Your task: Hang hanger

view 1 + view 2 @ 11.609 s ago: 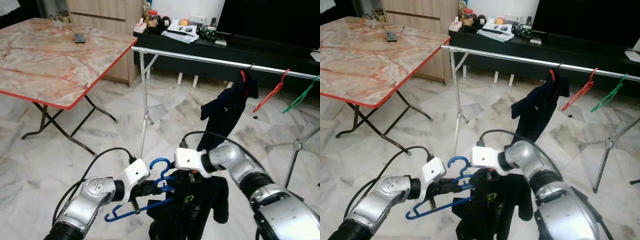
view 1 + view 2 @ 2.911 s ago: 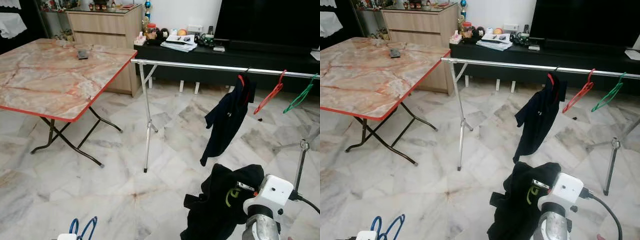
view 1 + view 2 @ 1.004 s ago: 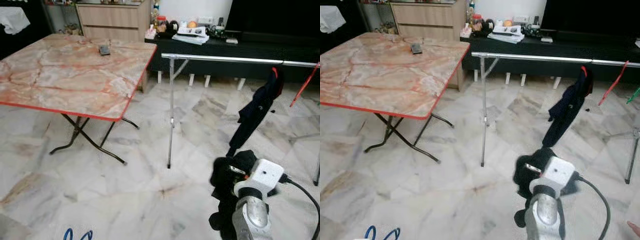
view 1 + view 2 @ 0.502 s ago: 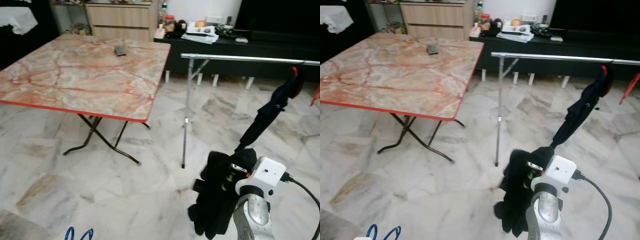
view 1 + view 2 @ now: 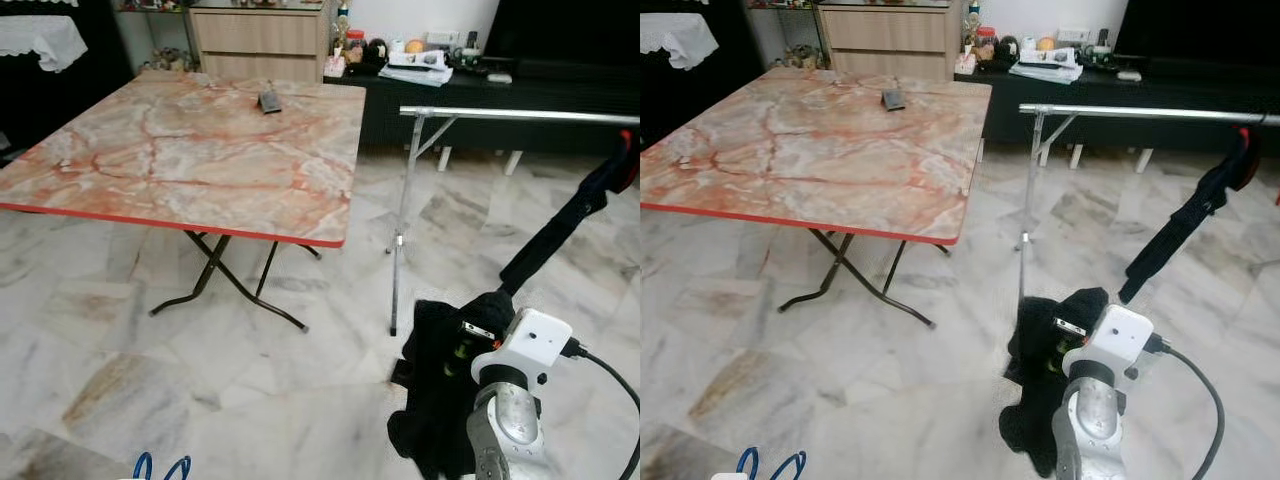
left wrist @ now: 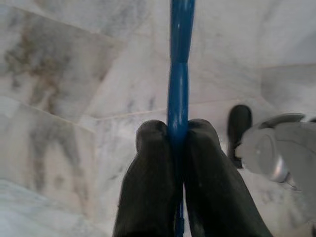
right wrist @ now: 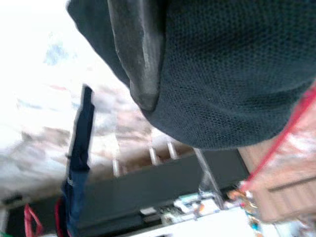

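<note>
The marble floor (image 5: 100, 330) fills most of the head views. At ten o'clock stands a folding desk (image 5: 190, 150) with a pink marble top and red edge, a small dark thing (image 5: 269, 101) lying near its far side. Its black crossed legs (image 5: 225, 285) reach down toward the middle of the scene. Behind it, at twelve o'clock, is a wooden cabinet (image 5: 265, 38), and from one to three o'clock a long black bench (image 5: 520, 95) carrying papers and small clutter.

In front of that bench runs a steel rail (image 5: 520, 116) on a thin upright leg (image 5: 400, 240). A dark shirt (image 5: 575, 220) hangs from it at three o'clock on a dark hanger.

At five o'clock the right arm (image 5: 510, 420) rises with its white wrist block, and a black garment (image 5: 440, 400) is bunched over the right pincer (image 7: 148, 69). In the right wrist view the cloth covers one of the fingers, so I cannot tell how far they are parted. The desk corner and the rail leg stand to the left of this arm and the open stretch of rail.

At seven o'clock, on the bottom edge, the blue hanger (image 5: 160, 467) shows its hooks. The left pincer (image 6: 173, 143) is clamped tight on its blue bar, one finger on each side, above the floor.
</note>
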Robot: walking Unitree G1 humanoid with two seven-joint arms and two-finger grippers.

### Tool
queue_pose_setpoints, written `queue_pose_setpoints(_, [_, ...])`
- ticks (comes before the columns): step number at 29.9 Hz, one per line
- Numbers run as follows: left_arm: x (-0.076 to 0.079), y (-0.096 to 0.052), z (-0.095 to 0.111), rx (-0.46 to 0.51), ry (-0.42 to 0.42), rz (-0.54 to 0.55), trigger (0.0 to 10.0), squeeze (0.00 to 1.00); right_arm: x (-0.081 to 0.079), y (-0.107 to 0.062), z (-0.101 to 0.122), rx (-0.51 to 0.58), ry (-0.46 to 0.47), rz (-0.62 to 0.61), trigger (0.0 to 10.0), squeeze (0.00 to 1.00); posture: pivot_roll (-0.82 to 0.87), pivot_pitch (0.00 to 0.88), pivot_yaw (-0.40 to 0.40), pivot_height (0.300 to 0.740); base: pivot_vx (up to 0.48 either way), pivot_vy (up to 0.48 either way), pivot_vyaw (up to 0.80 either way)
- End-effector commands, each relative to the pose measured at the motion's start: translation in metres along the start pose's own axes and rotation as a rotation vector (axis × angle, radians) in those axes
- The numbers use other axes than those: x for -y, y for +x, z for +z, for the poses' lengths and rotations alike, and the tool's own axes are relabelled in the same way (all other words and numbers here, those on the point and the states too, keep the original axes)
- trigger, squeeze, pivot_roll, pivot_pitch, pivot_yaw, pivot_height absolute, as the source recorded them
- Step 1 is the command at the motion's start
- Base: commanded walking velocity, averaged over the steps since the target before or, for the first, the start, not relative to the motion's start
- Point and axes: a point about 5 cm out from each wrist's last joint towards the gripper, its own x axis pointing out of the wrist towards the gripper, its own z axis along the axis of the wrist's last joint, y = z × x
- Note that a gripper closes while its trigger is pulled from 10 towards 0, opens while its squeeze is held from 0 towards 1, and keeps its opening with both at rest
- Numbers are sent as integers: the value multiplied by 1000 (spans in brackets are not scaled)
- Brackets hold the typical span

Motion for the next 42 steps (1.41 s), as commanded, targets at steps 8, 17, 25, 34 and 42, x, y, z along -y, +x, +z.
queue_pose_setpoints(8, [0,-2,-10,-33,-8,4,10000,0,-5,3,13,54,-1,26,10000,0,36,79,16,740,0,355,0])
queue_pose_setpoints(17, [7,-3,-17,-45,-11,-7,10000,0,-8,3,14,58,-6,36,10000,0,29,50,13,740,0,354,0])
queue_pose_setpoints(25, [15,-3,-21,-53,-7,-16,10000,0,-11,4,13,59,-5,46,10000,0,32,24,12,740,0,356,0])
queue_pose_setpoints(34, [20,-4,-24,-58,2,-24,10000,0,-13,6,13,61,0,50,10000,0,37,0,11,740,0,348,0])
queue_pose_setpoints(42, [5,-6,-26,-67,0,-6,10000,0,-14,5,9,52,4,57,10000,0,51,0,4,740,0,337,0])
